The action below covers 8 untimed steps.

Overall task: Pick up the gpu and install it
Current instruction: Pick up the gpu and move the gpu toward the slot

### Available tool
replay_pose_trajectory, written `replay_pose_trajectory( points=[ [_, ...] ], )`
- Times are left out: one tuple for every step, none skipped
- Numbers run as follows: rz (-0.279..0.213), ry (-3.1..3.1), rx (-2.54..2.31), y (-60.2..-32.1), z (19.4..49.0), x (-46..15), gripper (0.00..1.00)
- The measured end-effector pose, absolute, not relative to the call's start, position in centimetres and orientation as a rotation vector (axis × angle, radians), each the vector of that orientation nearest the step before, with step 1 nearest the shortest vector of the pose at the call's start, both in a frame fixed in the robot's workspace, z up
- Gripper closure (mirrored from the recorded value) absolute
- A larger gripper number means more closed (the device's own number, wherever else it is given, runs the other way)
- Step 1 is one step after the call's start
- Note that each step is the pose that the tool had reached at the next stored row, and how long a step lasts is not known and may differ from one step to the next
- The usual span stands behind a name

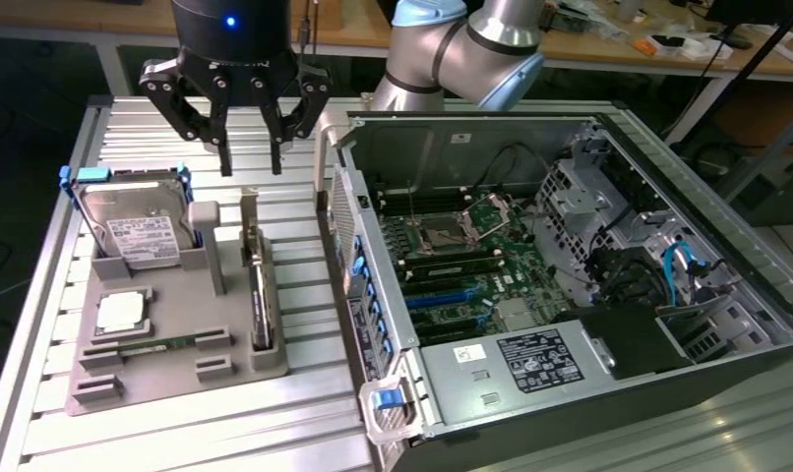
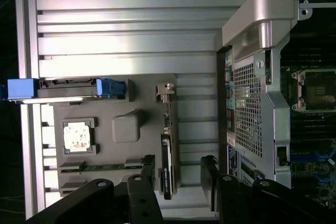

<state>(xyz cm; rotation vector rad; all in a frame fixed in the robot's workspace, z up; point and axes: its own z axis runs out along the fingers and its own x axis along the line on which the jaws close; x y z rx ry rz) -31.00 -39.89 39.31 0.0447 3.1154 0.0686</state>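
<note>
The gpu (image 1: 258, 300) is a thin card standing on its edge in a slot along the grey holder's (image 1: 173, 382) side nearest the computer case. In the wrist view the gpu (image 2: 166, 169) runs as a narrow dark strip with a metal end piece. My gripper (image 1: 251, 169) hangs above the card side of the holder, over the card's middle and clear of it. It is open, with nothing between its fingers. In the wrist view the gripper (image 2: 178, 182) has one dark finger (image 2: 148, 174) on each side of the card.
The holder also carries a silver hard drive in a blue frame (image 1: 134, 231), a square processor chip (image 1: 118, 313) and a narrow green memory stick (image 1: 153, 346). The open computer case (image 1: 711, 295) lies at the exterior view's right, its motherboard (image 1: 450, 285) exposed. A slatted aluminium table (image 1: 173, 433) holds everything.
</note>
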Motion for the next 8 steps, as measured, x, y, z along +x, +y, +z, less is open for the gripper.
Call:
replay_pose_trajectory(
  points=[
    [0.069, 3.115, 0.045, -39.89, 39.31, -31.0, 0.52],
    [0.069, 3.115, 0.045, -39.89, 39.31, -31.0, 0.52],
    [0.069, 3.115, 0.045, -39.89, 39.31, -31.0, 0.52],
    [0.069, 3.115, 0.045, -39.89, 39.3, -31.0, 0.52],
    [0.069, 3.115, 0.045, -39.89, 39.23, -31.0, 0.52],
    [0.069, 3.115, 0.045, -39.9, 39.1, -31.0, 0.52],
    [0.069, 3.114, 0.045, -39.89, 38.88, -31.0, 0.52],
    [0.069, 3.114, 0.045, -39.89, 38.71, -31.0, 0.52]
  ],
)
